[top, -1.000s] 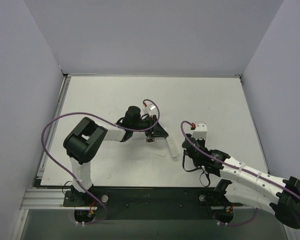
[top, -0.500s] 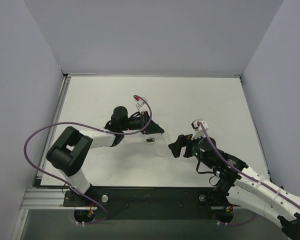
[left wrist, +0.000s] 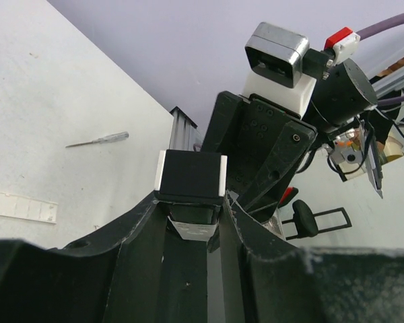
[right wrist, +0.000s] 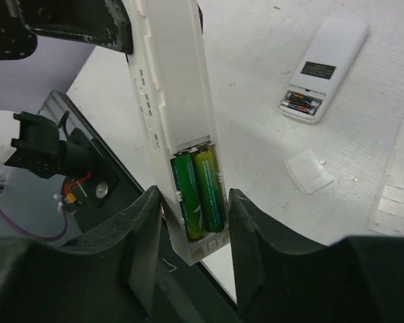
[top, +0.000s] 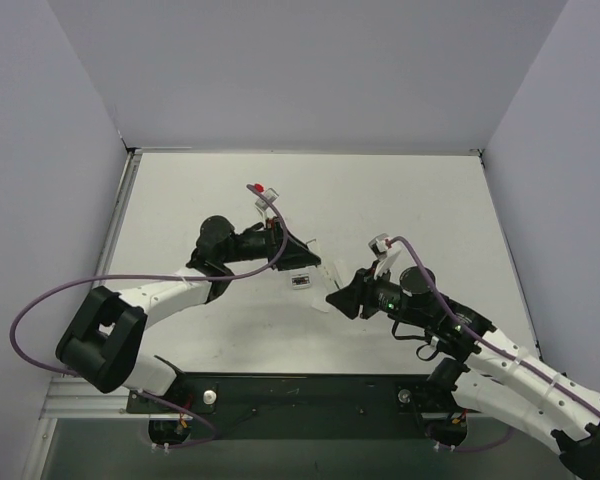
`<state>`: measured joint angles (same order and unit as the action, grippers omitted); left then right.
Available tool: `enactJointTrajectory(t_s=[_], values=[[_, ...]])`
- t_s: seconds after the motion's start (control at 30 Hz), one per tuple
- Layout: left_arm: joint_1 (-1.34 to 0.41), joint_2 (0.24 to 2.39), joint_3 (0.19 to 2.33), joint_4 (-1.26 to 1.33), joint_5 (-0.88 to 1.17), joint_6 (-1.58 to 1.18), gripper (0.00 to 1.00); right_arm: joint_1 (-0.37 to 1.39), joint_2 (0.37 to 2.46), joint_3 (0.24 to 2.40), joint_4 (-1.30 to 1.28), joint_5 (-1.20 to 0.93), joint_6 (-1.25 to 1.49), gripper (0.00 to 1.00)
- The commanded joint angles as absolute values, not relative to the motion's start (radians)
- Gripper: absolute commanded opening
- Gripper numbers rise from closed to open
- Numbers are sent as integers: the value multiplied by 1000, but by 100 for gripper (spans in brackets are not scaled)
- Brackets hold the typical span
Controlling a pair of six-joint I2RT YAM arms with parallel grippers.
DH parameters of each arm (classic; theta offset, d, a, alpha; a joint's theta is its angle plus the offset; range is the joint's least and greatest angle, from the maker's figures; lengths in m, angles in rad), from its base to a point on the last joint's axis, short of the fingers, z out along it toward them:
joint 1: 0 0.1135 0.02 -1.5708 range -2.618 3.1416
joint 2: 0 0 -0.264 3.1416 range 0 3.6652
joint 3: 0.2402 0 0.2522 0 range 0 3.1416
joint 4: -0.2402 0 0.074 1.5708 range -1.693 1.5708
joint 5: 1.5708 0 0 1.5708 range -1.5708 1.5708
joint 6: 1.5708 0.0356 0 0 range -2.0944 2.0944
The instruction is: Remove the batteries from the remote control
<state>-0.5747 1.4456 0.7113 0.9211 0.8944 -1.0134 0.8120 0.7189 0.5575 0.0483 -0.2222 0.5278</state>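
A white remote control (right wrist: pixel 172 87) is held up off the table, back side showing, its battery bay open. Two green batteries (right wrist: pixel 198 192) sit side by side in that bay. My right gripper (right wrist: pixel 194 199) is shut on the remote's lower end, one finger on each long side of the bay. My left gripper (left wrist: pixel 192 202) is shut on the other end, seen end-on as a dark block with white edges (left wrist: pixel 190 173). In the top view the remote (top: pixel 327 273) spans between the left gripper (top: pixel 305 258) and the right gripper (top: pixel 342 295).
A second white remote (right wrist: pixel 326 57) lies on the table with its bay open and dark batteries (right wrist: pixel 301 102) inside; its label shows from above (top: pixel 300 280). A small white cover (right wrist: pixel 308 169) lies beside it. A thin screwdriver (left wrist: pixel 97 140) and white strips (left wrist: pixel 20 205) lie on the table.
The right gripper swung left to the remote, opened wide and closed on its end. The left arm stretched out leftward, and the remote now hangs between both grippers.
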Motion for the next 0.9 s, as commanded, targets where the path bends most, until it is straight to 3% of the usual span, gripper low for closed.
enactJointTrajectory(t_s=[0.0,0.1,0.13,0.17,0.2,0.3,0.37,0.4,0.43,0.7,0.77,0.87], values=[[-566,1388,695,927,925,-982,0,804,677,517,187,-282,561,23],[-561,1373,699,885,914,-973,2,802,658,505,216,-295,560,2],[-560,1368,704,876,911,-970,10,804,660,509,215,-299,560,0],[-557,1362,707,850,907,-962,31,804,663,515,206,-302,551,0],[-554,1349,710,833,893,-956,39,804,667,528,199,-304,549,0],[-543,1304,735,694,858,-895,56,802,693,551,169,-284,551,0],[-538,1278,776,503,802,-791,61,804,719,575,141,-272,552,0],[-537,1246,788,433,776,-749,79,804,729,584,134,-264,551,0],[-537,1227,802,370,703,-712,82,805,750,600,124,-261,554,0],[-486,1045,903,-153,301,-548,90,853,929,678,91,-125,583,0],[-457,996,911,-246,212,-549,97,911,988,710,84,-40,592,0],[-399,927,911,-386,39,-606,97,1006,1126,767,35,99,609,0]])
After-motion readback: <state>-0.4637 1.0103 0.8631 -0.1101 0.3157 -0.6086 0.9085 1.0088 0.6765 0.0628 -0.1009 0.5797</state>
